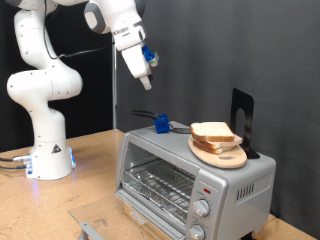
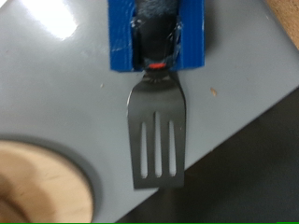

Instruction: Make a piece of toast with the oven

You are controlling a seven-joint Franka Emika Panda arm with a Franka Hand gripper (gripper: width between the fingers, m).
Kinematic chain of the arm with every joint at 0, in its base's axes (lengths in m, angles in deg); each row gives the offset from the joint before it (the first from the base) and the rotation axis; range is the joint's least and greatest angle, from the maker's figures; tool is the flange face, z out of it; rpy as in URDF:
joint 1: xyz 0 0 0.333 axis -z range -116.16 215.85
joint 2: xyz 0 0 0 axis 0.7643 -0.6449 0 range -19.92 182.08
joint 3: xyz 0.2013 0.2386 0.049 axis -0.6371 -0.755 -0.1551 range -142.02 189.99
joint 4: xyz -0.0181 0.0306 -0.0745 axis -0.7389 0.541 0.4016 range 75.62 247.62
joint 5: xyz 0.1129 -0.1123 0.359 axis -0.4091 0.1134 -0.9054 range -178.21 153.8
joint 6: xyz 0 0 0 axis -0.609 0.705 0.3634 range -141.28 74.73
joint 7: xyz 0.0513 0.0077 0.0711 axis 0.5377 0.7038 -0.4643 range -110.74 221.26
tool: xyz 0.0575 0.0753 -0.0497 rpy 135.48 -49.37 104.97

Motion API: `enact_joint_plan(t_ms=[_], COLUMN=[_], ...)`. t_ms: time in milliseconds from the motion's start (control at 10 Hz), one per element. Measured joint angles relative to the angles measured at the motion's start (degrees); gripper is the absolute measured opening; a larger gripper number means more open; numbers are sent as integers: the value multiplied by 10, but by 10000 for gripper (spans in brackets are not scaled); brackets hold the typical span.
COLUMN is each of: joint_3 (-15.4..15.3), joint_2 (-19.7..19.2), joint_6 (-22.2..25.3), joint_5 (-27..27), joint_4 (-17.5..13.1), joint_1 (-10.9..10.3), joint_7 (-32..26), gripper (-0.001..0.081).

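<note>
Wrist view is showing the spatula below; gripper is hanging high, finger state unclear; going straight down onto its blue handle looks best.

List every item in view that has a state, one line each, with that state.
gripper: in the air above the oven's top, holding nothing.
oven: door open, rack inside bare.
slices of bread: two, stacked on the board, not in the oven.
wooden board: lying on the oven's top.
spatula: lying flat on the oven's top, handle in a blue holder.
</note>
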State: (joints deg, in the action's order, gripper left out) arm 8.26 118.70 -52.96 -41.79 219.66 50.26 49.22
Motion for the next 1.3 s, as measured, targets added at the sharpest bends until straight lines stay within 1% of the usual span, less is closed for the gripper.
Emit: enact_joint_plan(t_ms=[300,600,800,1000,1300], joint_3=[-27,-49,-56,-65,-75], joint_2=[2,-8,-24,-44,-74], joint_6=[-46,-97,-120,-153,-197], joint_5=[-1,-8,-19,-32,-44], joint_4=[40,66,72,75,76], joint_1=[-2,-2,-3,-7,-10], joint_7=[0,4,2,-1,-4], gripper=[804,804,804,804,804])
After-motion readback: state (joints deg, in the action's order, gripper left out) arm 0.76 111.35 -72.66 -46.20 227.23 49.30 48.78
